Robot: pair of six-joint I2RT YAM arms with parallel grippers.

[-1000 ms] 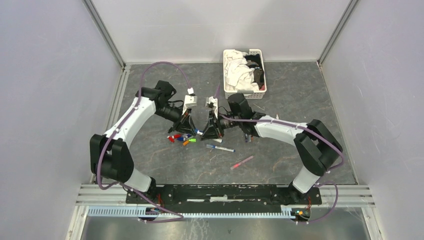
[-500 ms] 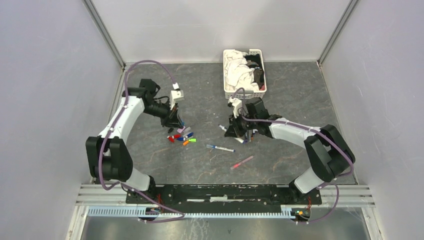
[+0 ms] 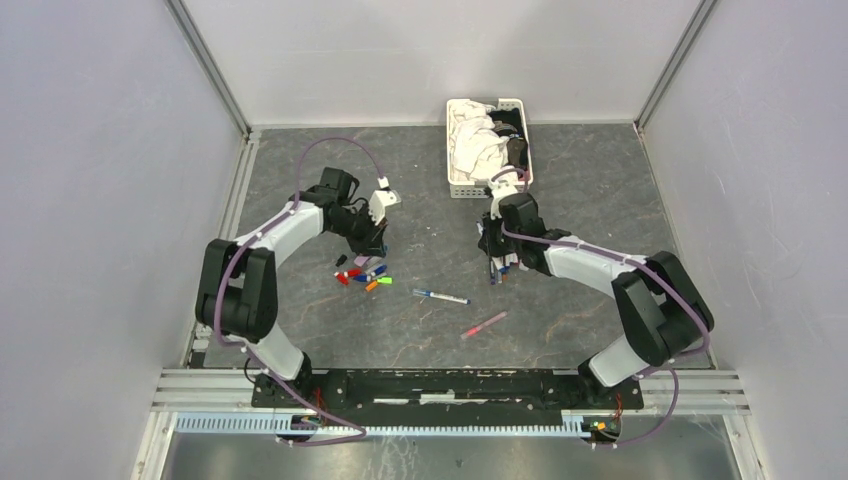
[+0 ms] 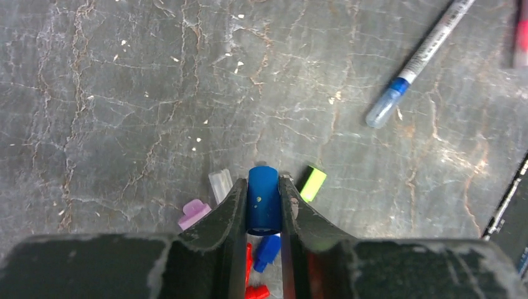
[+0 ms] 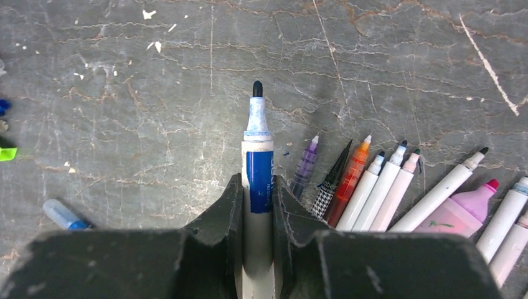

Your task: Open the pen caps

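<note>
My left gripper (image 4: 263, 190) is shut on a dark blue pen cap (image 4: 263, 198) just above a small heap of loose caps (image 3: 362, 274): lilac (image 4: 193, 213), clear (image 4: 220, 184), green (image 4: 311, 182), blue (image 4: 267, 248), red (image 4: 257, 291). My right gripper (image 5: 256, 190) is shut on an uncapped white pen with a blue band (image 5: 257, 168), tip pointing away, beside a row of several uncapped pens (image 5: 386, 187) lying on the table. A capped blue pen (image 3: 440, 296) and a pink-red pen (image 3: 484, 324) lie apart in the middle.
A white slatted basket of cloths (image 3: 488, 145) stands at the back centre, just behind the right gripper (image 3: 495, 240). Grey walls and metal rails close in the table on three sides. The left gripper (image 3: 372, 240) hangs over the cap heap.
The two grippers pulled apart, separating the blue cap from its pen. The left one carried the cap over the cap heap; the right one carried the pen to the row of pens.
</note>
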